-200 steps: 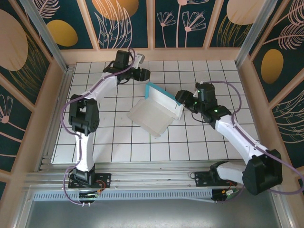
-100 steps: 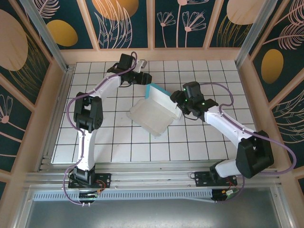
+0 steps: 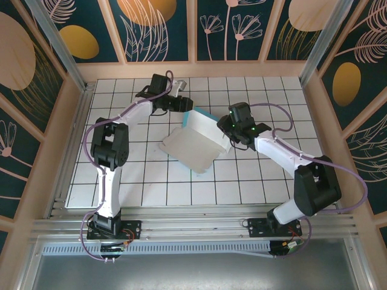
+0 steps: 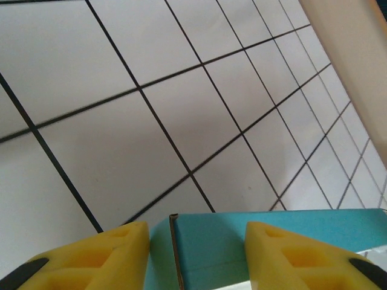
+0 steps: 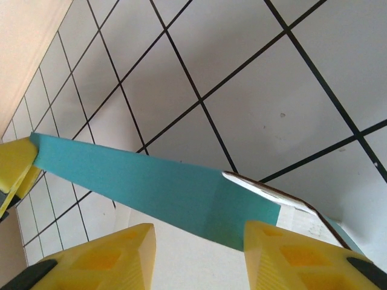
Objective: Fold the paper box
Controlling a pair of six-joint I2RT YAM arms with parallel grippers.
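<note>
- Top view: left pincer [image 3: 183, 104] sits at the far-left corner of the paper box [image 3: 193, 142], over its raised turquoise wall. From up here I can't tell how wide the jaws stand.
- Same view: right pincer [image 3: 225, 128] is at the other end of that wall, on the box's right side, w/ the arm's black wrist covering the corner. The pale sheet spreads toward the arm bases from both pincers and lies flat on the tiled table [image 3: 151, 181].
- Left wrist: left pincer [image 4: 196, 232] is parted, not clenched. The turquoise box wall [image 4: 211, 248] shows betw. the two yellow fingers, its cut edge nearer the left one, and runs on past the right one. Can't tell if either pad touches it. Bare tiles [image 4: 121, 90] lie beyond the tips, and a beige side wall [image 4: 357, 36] is off to the right.
- Right wrist: right pincer [image 5: 198, 232] is also parted, w/ the turquoise wall [image 5: 151, 181] running across the gap just ahead of the tips. A pale flap edge [image 5: 266, 190] curls over by the right finger. Contact unclear.
- At the wall's far end from this pincer, a yellow finger [image 5: 15, 163] of the left pincer sits against the turquoise. Tiles [image 5: 242, 90] lie beyond.
</note>
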